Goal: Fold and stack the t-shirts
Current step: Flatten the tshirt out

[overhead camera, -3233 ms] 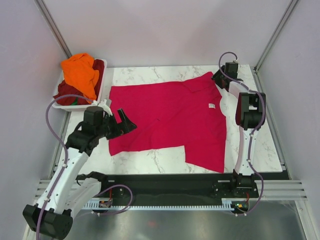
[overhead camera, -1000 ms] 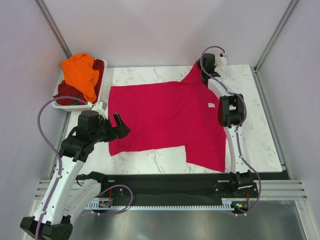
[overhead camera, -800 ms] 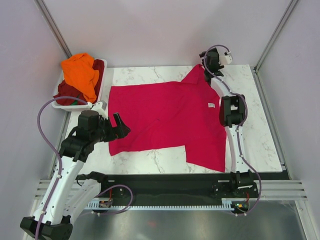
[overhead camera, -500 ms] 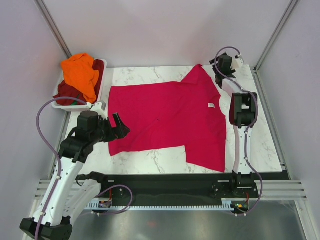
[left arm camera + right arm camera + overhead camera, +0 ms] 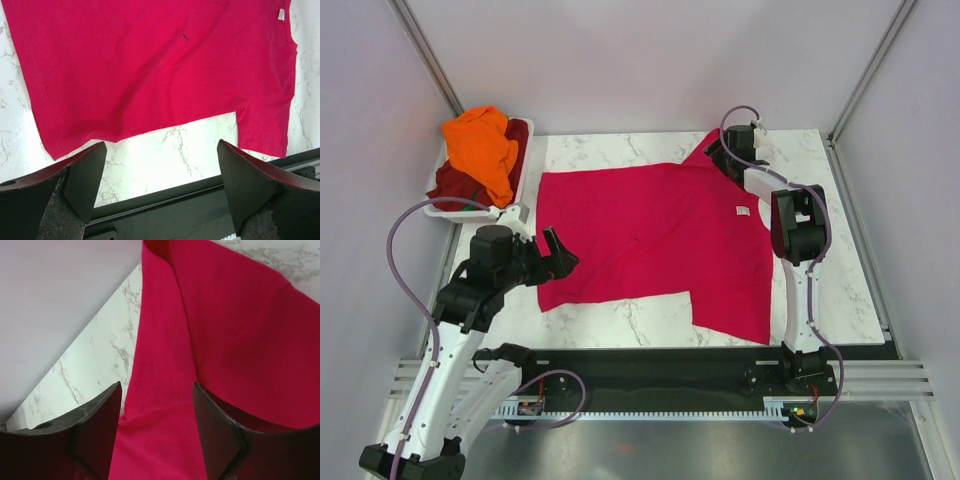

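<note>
Jaws, right side: right gripper (image 5: 156, 390) stood partly apart, one finger on each side of a raised fold in the far sleeve of the crimson-pink t-shirt (image 5: 660, 230). Cloth ran between the fingers, and no pinch could be seen.
Jaws, left side: left gripper (image 5: 161, 150) gaped wide and held nothing, hanging above the near left corner of the crimson-pink t-shirt's hem.
Writing: white neck label (image 5: 743, 211) sat just inside the collar, on the right side of the crimson-pink t-shirt; any print on it was too small to read.
Mark: small dark speck (image 5: 184, 36) showed on the body of the crimson-pink t-shirt, left of the label.
Right arm pose: stretched long from its base by the shirt's near sleeve and ran up along the shirt's right edge, with the wrist bent back leftward onto the far sleeve.
Left arm pose: elbow raised to the left of the shirt, forearm angled toward its hem, gripper pointing right.
Crimson-pink t-shirt: lay spread on the marble table (image 5: 620, 315), collar to the right, hem to the left, one sleeve toward the arm bases and the other ridged up at the far side.
Other shirts: orange t-shirt (image 5: 480, 145) was heaped on the dark maroon t-shirt (image 5: 455, 185) in the white basket (image 5: 470, 210), just beyond the far left corner of the crimson-pink t-shirt.
</note>
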### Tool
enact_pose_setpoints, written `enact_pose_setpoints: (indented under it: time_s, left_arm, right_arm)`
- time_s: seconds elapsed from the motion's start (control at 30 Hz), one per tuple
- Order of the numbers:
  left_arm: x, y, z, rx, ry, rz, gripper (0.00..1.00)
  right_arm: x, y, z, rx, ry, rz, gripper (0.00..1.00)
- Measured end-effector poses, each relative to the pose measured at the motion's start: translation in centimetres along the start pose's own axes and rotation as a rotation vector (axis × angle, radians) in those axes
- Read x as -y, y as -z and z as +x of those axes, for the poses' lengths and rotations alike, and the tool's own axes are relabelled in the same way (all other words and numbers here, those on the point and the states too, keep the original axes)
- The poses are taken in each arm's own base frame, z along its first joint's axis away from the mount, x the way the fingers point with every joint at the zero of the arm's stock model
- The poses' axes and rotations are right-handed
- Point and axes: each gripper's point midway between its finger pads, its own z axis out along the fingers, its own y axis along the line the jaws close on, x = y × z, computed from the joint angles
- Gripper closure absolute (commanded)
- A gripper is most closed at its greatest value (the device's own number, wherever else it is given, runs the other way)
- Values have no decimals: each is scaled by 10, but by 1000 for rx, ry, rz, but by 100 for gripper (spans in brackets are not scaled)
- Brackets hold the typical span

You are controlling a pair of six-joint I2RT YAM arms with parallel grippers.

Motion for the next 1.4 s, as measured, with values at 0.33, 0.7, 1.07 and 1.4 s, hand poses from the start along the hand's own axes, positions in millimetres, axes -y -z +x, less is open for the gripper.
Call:
enact_pose_setpoints:
  time_s: [0.33,0.7,1.07,1.4]
  left_arm:
    - [-1,1,-1,9,-1,-5,0]
    - [-4,1,-3,17,0,-20,0]
    - [-4,1,-3,21,2,-23,0]
    - [-5,1,-4,24,4,-24,0]
  right_arm:
    - [32,2,19,-60,2,71,39]
    - [14,1,18,-73,0,26,47]
    - [9,-4,19,-75,2,21,52]
    - [27,-5,30,-87,2,58,52]
